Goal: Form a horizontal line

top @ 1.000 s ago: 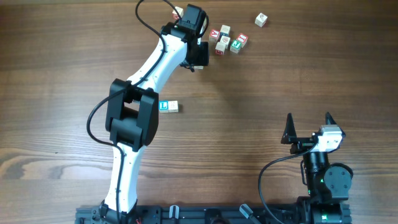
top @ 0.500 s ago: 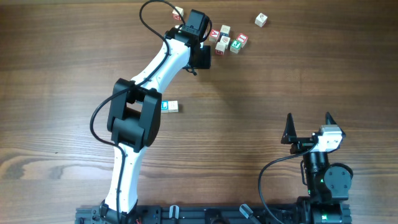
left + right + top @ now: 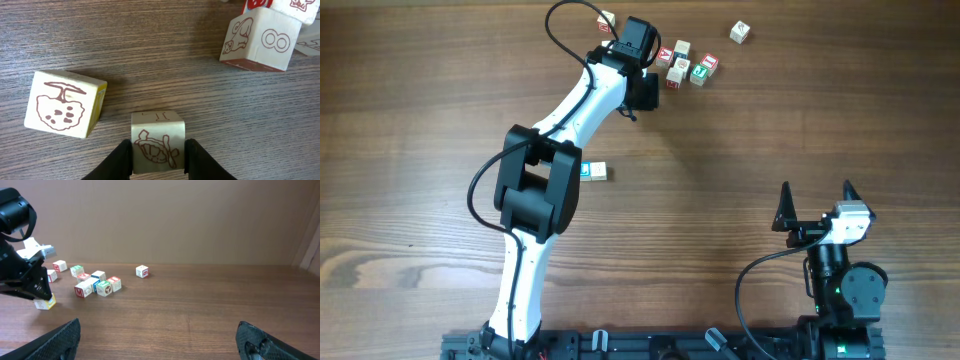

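Observation:
My left gripper (image 3: pixel 645 92) reaches to the far side of the table and is closing on a pale wooden cube (image 3: pixel 157 135) with a brown turtle drawing; its jaws (image 3: pixel 158 150) are coming in on both sides of the cube. A short row of two cubes, a blue-faced "L" and a pale one (image 3: pixel 592 172), lies mid-table beside the left arm; no four-cube row shows. My right gripper (image 3: pixel 817 205) is open and empty at the near right; it also shows in the right wrist view (image 3: pixel 160 345).
A cluster of loose cubes with red and green faces (image 3: pixel 688 62) lies right of the left gripper. Single cubes lie at the far right (image 3: pixel 740 32) and far left (image 3: pixel 607 20). A yellow-sided cube with a tree drawing (image 3: pixel 65 102) and a cube marked "8" (image 3: pixel 260 40) lie close to the turtle cube.
My left arm has moved slightly down. The right arm has not moved.

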